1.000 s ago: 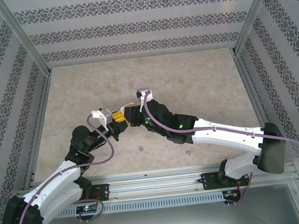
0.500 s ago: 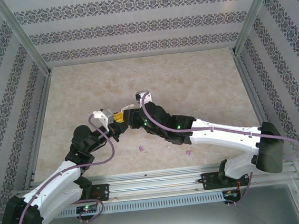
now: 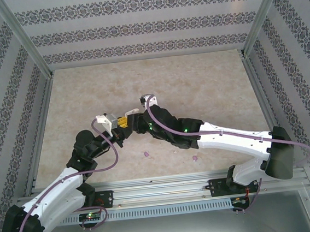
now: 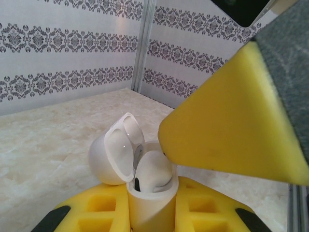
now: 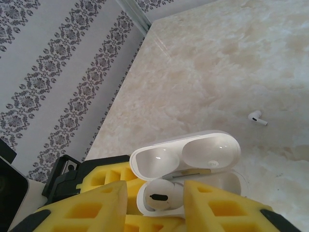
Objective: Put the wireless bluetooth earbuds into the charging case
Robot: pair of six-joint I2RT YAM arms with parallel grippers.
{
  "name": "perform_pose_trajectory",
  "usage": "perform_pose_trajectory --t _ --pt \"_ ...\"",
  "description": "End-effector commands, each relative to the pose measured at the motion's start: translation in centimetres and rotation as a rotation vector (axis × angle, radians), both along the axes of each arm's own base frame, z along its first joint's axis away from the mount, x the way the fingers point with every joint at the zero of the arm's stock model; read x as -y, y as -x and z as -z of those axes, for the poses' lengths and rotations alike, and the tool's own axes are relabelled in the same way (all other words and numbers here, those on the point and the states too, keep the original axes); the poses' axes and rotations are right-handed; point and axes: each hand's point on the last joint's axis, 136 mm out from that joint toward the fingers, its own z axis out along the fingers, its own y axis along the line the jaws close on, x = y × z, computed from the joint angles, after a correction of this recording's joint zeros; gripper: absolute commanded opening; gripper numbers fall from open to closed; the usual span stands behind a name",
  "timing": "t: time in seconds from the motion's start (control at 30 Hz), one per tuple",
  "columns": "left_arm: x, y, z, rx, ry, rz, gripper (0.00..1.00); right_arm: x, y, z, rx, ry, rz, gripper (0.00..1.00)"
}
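Observation:
My left gripper (image 4: 150, 220) is shut on the body of a white charging case (image 4: 149, 205), held upright with its lid (image 4: 113, 152) hinged open. One white earbud (image 4: 153, 171) sits in the case's near socket. My right gripper (image 5: 157, 205) hangs just over the case (image 5: 186, 154), open. Its yellow fingers (image 5: 227, 208) stand either side of the seated earbud (image 5: 161, 195), the left one clear of it. The socket beside it is hidden by the right finger. The two grippers meet left of centre, left gripper (image 3: 120, 123) against right gripper (image 3: 135, 120).
Another white earbud (image 5: 257, 118) lies loose on the marble tabletop (image 5: 217, 63) beyond the case. Two small lilac things lie near the front, one (image 3: 146, 154) under the arms and one (image 3: 195, 157) by the right forearm. Patterned walls and metal posts (image 4: 144, 46) close in the table.
My right gripper's jaws have spread apart over the case, and its wrist has shifted slightly toward the left gripper. The left gripper keeps holding the case.

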Motion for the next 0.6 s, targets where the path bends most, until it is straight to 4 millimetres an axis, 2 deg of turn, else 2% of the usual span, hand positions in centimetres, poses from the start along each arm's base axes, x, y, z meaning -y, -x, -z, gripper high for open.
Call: perform_pose_trajectory --t 0.0,0.2,0.37,0.47,0.57 --pt "-0.2 0.2 -3.6 0.109 0.041 -0.015 0.00 0.0 0.8 0.6 -0.027 0.052 -0.030 0.38" --pt "-0.7 0.1 -2.6 0.065 0.030 -0.042 0.00 0.3 0.8 -2.4 -0.008 0.063 -0.079 0.43" --pt "-2.1 0.3 -0.9 -0.004 -0.009 -0.114 0.00 0.9 0.4 -4.3 -0.024 0.071 -0.126 0.45" --pt "-3.1 0.7 0.4 -0.063 -0.051 -0.157 0.00 2.0 -0.7 -4.6 -0.038 0.109 -0.124 0.45" --pt "-4.2 1.3 1.4 -0.121 -0.095 -0.197 0.00 3.2 -2.4 -3.2 -0.085 0.166 -0.100 0.46"
